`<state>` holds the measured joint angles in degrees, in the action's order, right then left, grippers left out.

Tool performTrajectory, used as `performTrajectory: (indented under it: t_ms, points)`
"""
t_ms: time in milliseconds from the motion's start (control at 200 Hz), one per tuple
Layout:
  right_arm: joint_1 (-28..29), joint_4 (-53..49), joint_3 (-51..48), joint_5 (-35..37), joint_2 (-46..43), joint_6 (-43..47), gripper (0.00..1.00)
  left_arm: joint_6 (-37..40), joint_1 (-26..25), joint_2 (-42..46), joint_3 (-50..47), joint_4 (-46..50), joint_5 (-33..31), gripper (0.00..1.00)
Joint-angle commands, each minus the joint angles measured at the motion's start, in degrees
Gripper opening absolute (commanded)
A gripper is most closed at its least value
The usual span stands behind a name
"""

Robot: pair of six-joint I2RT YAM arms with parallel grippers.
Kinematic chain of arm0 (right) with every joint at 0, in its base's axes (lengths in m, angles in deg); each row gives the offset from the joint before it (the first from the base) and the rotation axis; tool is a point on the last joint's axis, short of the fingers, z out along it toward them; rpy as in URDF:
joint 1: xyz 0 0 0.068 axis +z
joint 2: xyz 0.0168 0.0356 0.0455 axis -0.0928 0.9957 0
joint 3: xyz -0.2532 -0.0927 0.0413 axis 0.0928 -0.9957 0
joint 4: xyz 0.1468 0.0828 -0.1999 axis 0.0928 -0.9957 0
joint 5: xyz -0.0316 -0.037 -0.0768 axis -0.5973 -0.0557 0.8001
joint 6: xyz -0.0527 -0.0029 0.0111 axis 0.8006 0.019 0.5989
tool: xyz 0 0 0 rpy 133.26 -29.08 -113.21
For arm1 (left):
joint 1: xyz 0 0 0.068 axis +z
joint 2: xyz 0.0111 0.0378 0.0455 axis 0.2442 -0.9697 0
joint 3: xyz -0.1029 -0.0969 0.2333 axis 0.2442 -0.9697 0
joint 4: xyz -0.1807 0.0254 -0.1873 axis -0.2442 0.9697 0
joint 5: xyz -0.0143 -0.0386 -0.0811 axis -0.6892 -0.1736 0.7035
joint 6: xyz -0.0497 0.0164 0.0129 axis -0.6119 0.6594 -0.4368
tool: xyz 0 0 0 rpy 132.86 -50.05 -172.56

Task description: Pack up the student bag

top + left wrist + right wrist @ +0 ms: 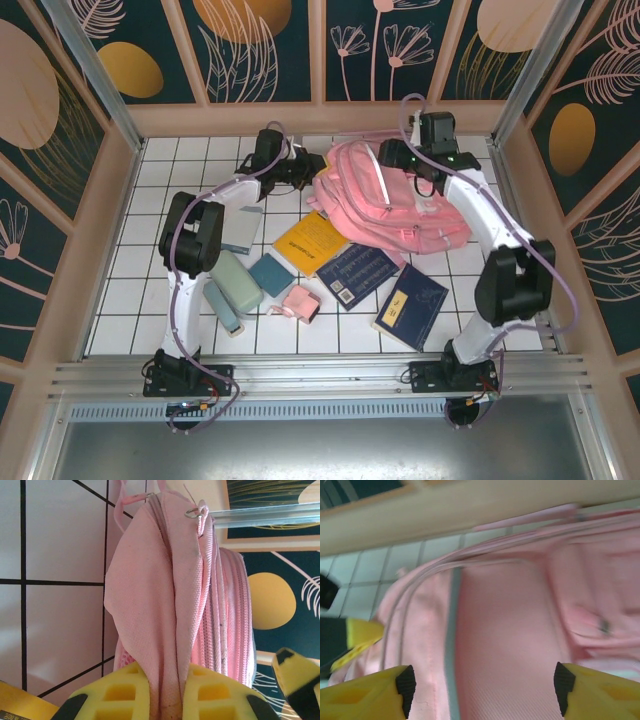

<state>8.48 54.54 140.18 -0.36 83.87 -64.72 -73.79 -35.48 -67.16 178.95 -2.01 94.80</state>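
The student bag [390,205], a big pink backpack, lies at the back right of the white tiled table. My left gripper [306,172] is at the bag's left edge. In the left wrist view its yellow fingers [125,692] are shut on a fold of the pink bag fabric [160,595], below a metal zipper ring [194,513]. My right gripper [402,160] hovers over the bag's top. In the right wrist view it [485,690] is open, its black-tipped fingertips [406,684] wide apart above the bag's front panel [505,625] with nothing between them.
In front of the bag lie a yellow book [312,243], a dark blue book [356,273] and a navy book [411,306]. A small pink pouch [300,302], teal cases [236,285] and a grey notebook [243,228] sit to the left. Wooden walls enclose the table.
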Motion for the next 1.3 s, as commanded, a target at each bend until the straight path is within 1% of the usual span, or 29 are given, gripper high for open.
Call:
performTrajectory:
  t_ms: [0,30,70,150,220,260,390,475,591,626,681,761,816,861,911,941,1026,1111,1196,1241,1296]
  points:
    - [2.09,-3.32,-8.65,14.72,-13.17,-11.98,0.7,-5.27,-0.3,6.18,-0.89,-6.89,-0.89,0.0]
    - [2.25,-2.65,-12.68,13.42,-17.01,-13.97,0.65,-6.19,-0.12,6.81,-1.98,-7.86,-1.92,0.0]
    - [2.43,-2.46,-17.43,11.8,-21.78,-16.79,0.55,-7.72,0.12,7.84,-3.71,-9.6,-3.23,0.0]
    - [2.78,-2.09,-26.37,7.06,-29.6,-20.78,0.29,-10.24,0.83,9.93,-6.88,-12.18,-6.5,0.0]
    - [3.78,-2.81,-31.65,4.68,-33.6,-23.75,0.07,-11.86,1.36,12.12,-9.95,-13.78,-10.11,0.0]
    - [4.43,-2.38,-34.3,2.46,-35.04,-24.71,0.0,-12.53,1.55,13.26,-11.19,-14.58,-12.04,0.0]
    - [7.31,0.35,-40.09,1.6,-35.1,-27.13,0.0,-12.06,1.74,17.83,-15.22,-15.78,-20.17,0.0]
    - [9.66,2.97,-42.05,0.96,-32.59,-29.07,0.0,-14.16,1.73,20.72,-19.64,-19.87,-24.7,0.0]
    - [15.25,6.95,-43.37,1.32,-29.17,-30.83,0.0,-14.97,1.62,22.76,-21.81,-21.0,-27.67,0.0]
    - [15.92,8.37,-43.83,0.57,-27.77,-30.96,0.0,-14.91,1.5,23.12,-22.01,-20.89,-28.23,0.0]
    - [15.82,10.17,-44.11,-0.25,-25.02,-30.99,0.0,-15.04,0.78,23.36,-22.54,-21.29,-28.73,0.0]
    - [14.77,11.42,-42.26,0.91,-20.25,-29.6,0.0,-15.09,-1.26,23.36,-22.72,-21.65,-28.34,0.0]
    - [12.77,12.22,-40.11,1.37,-17.09,-29.06,0.0,-14.97,-3.02,23.37,-23.19,-22.3,-27.66,0.0]
    - [10.1,13.67,-38.8,-0.05,-14.38,-28.59,0.0,-14.88,-4.64,23.54,-24.04,-23.26,-27.27,0.0]
    - [7.08,15.78,-37.54,-2.07,-11.89,-28.0,0.04,-14.28,-6.34,23.62,-24.77,-23.44,-26.81,0.0]
    - [5.4,16.28,-36.58,-2.27,-10.67,-27.7,0.09,-13.78,-7.24,23.39,-25.05,-23.52,-26.48,0.0]
    - [1.38,15.97,-33.6,-0.85,-8.55,-26.55,0.21,-13.06,-9.66,22.87,-26.37,-24.32,-26.02,0.0]
    - [-2.71,14.63,-31.87,1.12,-8.77,-26.8,0.27,-11.76,-12.25,21.88,-26.65,-24.82,-25.3,0.0]
    - [-6.91,13.24,-31.69,2.21,-10.35,-27.54,0.37,-9.88,-14.89,19.82,-25.17,-24.84,-23.95,0.09]
    - [-9.01,12.44,-32.03,2.13,-11.43,-27.88,0.52,-9.07,-16.31,18.34,-23.82,-24.82,-23.12,0.13]
    - [-10.54,10.3,-32.21,2.68,-13.08,-28.03,0.58,-8.52,-17.95,16.27,-22.12,-24.8,-22.07,0.2]
